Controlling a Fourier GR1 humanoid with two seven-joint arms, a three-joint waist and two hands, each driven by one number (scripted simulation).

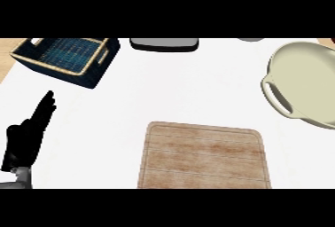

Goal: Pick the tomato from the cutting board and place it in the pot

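One cutting board (204,156), one pot (307,84), one basket (65,60), left hand (26,137)

A wooden cutting board (204,155) is lying flat at the near edge of the white counter (183,84), posing little bar to a hand passing over it. Open counter is stretching from the board towards the far edge. A cream pot (307,82) is occupying the far right corner, its handle jutting towards the middle. A dark woven basket (65,60) is blocking the far left corner, and a black tray (163,44) is sitting at the far edge between them. The left hand (26,137) is resting open at the left edge.
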